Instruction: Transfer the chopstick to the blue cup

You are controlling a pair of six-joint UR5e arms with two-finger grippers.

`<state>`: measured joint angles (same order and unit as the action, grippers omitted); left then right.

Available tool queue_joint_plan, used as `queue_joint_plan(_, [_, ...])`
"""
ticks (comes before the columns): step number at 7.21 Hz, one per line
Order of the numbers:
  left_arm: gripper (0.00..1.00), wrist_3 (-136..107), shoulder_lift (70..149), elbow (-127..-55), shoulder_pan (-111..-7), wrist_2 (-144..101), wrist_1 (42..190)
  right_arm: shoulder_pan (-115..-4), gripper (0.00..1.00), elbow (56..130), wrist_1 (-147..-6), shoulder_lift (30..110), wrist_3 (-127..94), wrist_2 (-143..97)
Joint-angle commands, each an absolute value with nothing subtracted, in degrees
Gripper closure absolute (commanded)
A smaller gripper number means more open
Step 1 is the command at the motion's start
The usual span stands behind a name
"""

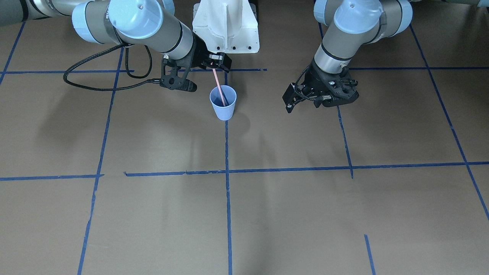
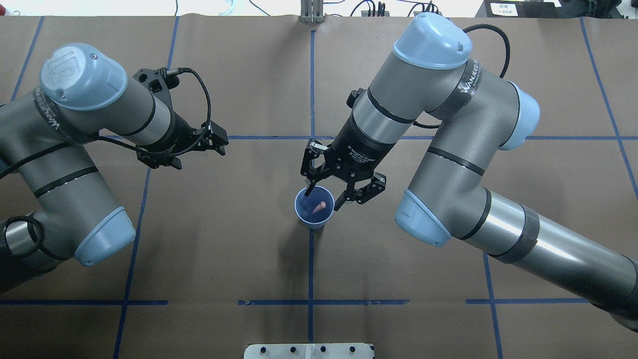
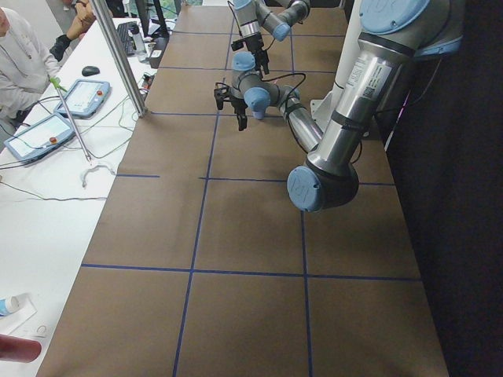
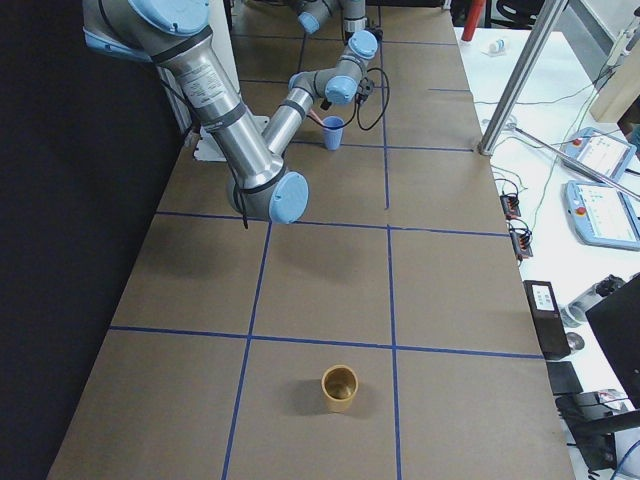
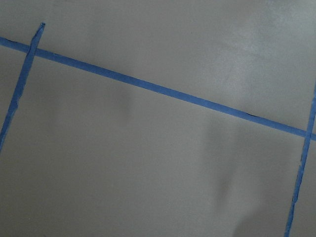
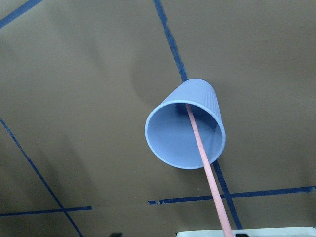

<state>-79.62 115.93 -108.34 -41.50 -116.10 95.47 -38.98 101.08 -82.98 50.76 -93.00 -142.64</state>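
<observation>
The blue cup (image 1: 223,105) stands upright on the brown table near the centre tape line. It also shows in the overhead view (image 2: 314,215), in the right wrist view (image 6: 190,126) and in the exterior right view (image 4: 332,132). The light-pink chopstick (image 1: 218,86) stands in it, its lower end inside, and leans over the rim toward the robot's base (image 6: 205,158). My right gripper (image 2: 324,198) hovers just above the cup with its fingers spread apart, the stick's upper end (image 2: 317,205) between them. My left gripper (image 2: 220,141) hangs off to the side, open and empty.
Dark blue tape lines cross the table. The white robot base (image 1: 225,26) is just behind the cup. A brown cup (image 4: 339,388) stands far off at the table's right end. Operators and tablets are beyond the edge opposite the base.
</observation>
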Motion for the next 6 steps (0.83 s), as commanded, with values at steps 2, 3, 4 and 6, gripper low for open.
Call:
queue_joint_plan(2, [0.0,-75.7,113.1,-110.1,-41.9,-116.4,95.4,-47.1,0.01,110.5,-83.3,60.2,-92.8,-143.2])
queue_joint_plan(3, [0.0,-72.9,111.7,-110.4,-42.2,-116.5,95.4,-50.5,0.01,111.9,-83.2,64.6,-91.6,-142.6])
queue_joint_plan(4, [0.0,-69.3,109.8,-110.7,-42.5,-116.5,95.5,-54.0,0.01,112.0,-83.2,69.2,-85.1,-142.2])
queue_joint_plan(6, [0.0,-60.0,103.0,-113.5,-45.4,-116.7,95.5,-60.6,0.01,112.1,-83.2,79.9,-63.1,-138.5])
